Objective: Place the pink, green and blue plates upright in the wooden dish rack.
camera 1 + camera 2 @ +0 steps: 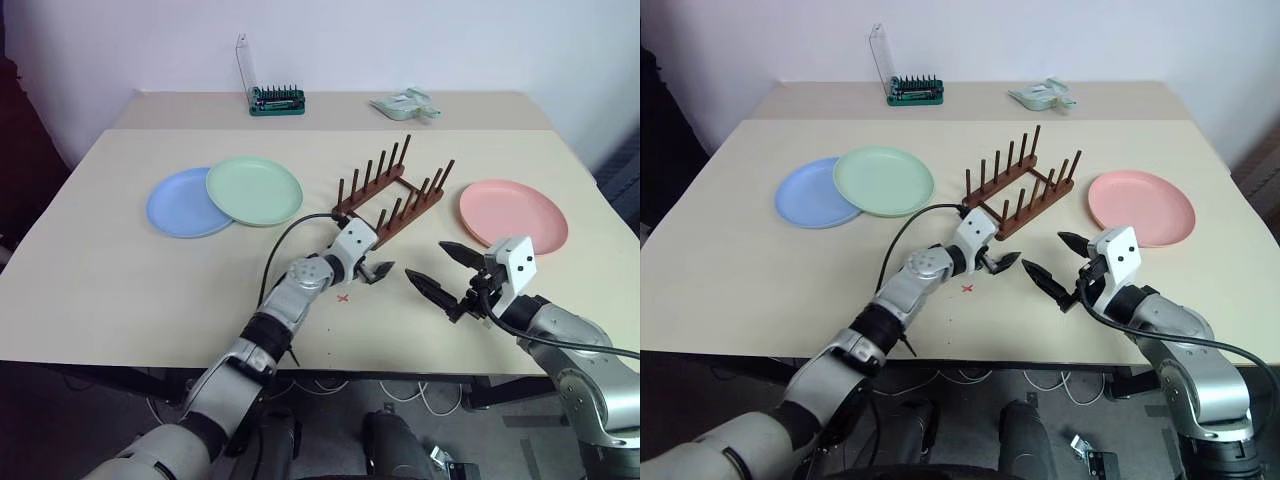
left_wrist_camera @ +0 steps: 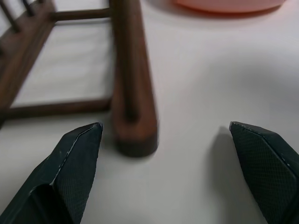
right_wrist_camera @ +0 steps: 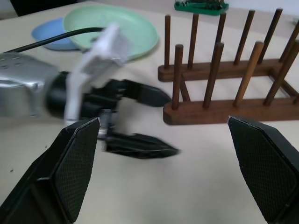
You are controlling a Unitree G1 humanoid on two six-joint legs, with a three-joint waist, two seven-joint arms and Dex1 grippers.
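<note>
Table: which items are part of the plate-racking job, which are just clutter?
Job:
- pink plate
- green plate, overlapping the blue one
- blue plate
- wooden dish rack, no plates in it

Clutter:
- green tool holder at the far edge
- crumpled packet at the far edge

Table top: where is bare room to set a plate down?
Bare: the beige table nearer than the light blue round plate. Also between the pale green round plate and dark wooden peg rack. Crowded: near the rack's near end, by both open claws.
</note>
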